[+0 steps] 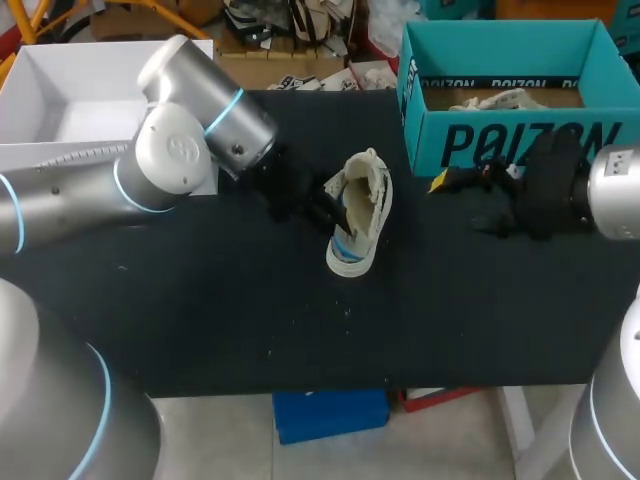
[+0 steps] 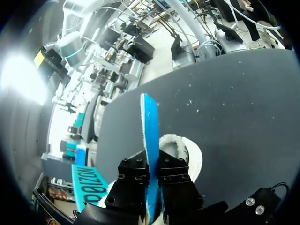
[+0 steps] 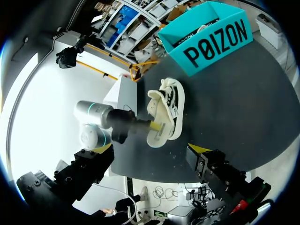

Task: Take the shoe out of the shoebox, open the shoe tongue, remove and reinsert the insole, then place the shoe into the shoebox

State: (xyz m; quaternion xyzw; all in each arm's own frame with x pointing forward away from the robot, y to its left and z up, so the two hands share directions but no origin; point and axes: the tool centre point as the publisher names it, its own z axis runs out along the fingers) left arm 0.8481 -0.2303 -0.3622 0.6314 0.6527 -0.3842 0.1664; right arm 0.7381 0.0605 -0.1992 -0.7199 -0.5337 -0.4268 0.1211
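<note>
A cream shoe (image 1: pixel 360 212) stands on the black table (image 1: pixel 200 300), heel end toward the front edge, in front and to the left of the teal shoebox (image 1: pixel 500 140). My left gripper (image 1: pixel 335 210) is at the shoe's opening, shut on the thin blue insole (image 2: pixel 151 136), which stands on edge between its fingers and rises out of the shoe (image 2: pixel 190 157). In the right wrist view the left gripper (image 3: pixel 152 125) meets the shoe (image 3: pixel 168 108) from the side. My right gripper (image 1: pixel 450 188) hangs open in front of the box with nothing in it; its fingers (image 3: pixel 101 151) stand wide apart.
A second pale shoe (image 1: pixel 495 100) lies inside the shoebox (image 3: pixel 211 40). An open white box (image 1: pixel 60 100) sits at the table's back left, behind my left arm. Bare black tabletop stretches along the front edge.
</note>
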